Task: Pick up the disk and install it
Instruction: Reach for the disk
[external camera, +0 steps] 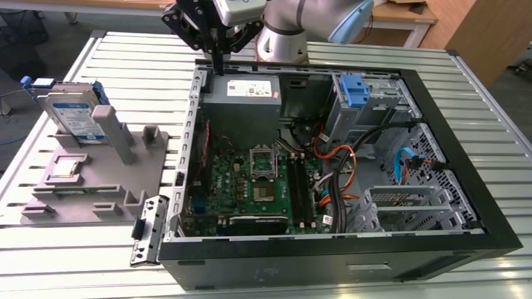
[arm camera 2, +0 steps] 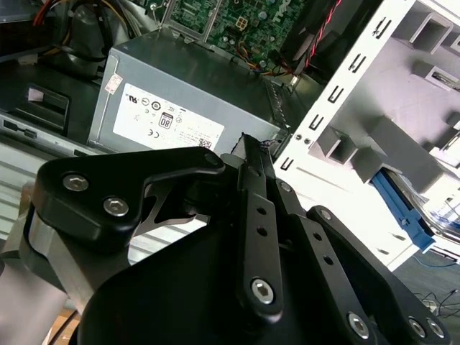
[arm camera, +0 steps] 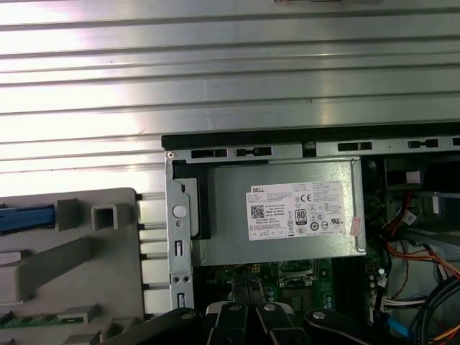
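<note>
The disk (external camera: 73, 117) is a silver-grey drive with a white-and-blue label and a blue frame. It stands on edge in the grey fixture (external camera: 91, 180) at the exterior view's left, outside the computer case (external camera: 465, 143). Its blue edge shows in both wrist views (arm camera 2: 407, 210) (arm camera: 26, 218). My gripper (external camera: 218, 66) hangs over the case's back corner, by the power-supply box (external camera: 243, 92), well apart from the disk. Its fingers (arm camera 2: 248, 154) are shut together with nothing between them. They point down at the box's edge (arm camera: 246, 307).
The open case holds a green motherboard (external camera: 249, 187), orange and black cables (external camera: 349, 156), a drive bay with a blue latch (external camera: 355, 92) and a metal cage (external camera: 407, 202). A silver metal bracket (external camera: 148, 227) sticks out from the case by the fixture. All of it rests on a ribbed metal table (external camera: 465, 68).
</note>
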`<control>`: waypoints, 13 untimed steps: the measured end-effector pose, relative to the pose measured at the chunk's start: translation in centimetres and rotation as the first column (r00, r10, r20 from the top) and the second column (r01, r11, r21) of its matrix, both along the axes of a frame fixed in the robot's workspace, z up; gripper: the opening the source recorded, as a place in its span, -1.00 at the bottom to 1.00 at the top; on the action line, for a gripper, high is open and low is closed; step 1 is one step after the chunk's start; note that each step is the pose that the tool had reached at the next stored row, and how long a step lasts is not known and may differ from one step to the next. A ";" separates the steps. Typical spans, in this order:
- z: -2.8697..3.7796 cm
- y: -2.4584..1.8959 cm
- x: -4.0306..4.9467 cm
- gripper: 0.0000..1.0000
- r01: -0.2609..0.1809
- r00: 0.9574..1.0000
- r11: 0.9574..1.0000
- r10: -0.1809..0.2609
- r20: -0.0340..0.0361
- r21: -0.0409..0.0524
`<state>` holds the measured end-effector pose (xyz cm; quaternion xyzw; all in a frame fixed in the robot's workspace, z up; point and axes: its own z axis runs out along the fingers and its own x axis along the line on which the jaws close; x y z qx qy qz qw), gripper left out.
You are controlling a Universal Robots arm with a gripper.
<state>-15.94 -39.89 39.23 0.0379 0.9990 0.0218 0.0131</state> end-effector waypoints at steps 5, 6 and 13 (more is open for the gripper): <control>0.00 0.00 -0.12 -0.79 0.000 1.000 1.000 0.000 0.000 0.000; 0.00 -0.01 -0.20 -0.79 0.000 1.000 1.000 0.000 0.000 0.000; 0.00 0.00 -1.21 -0.79 0.000 1.000 1.000 0.000 0.000 0.000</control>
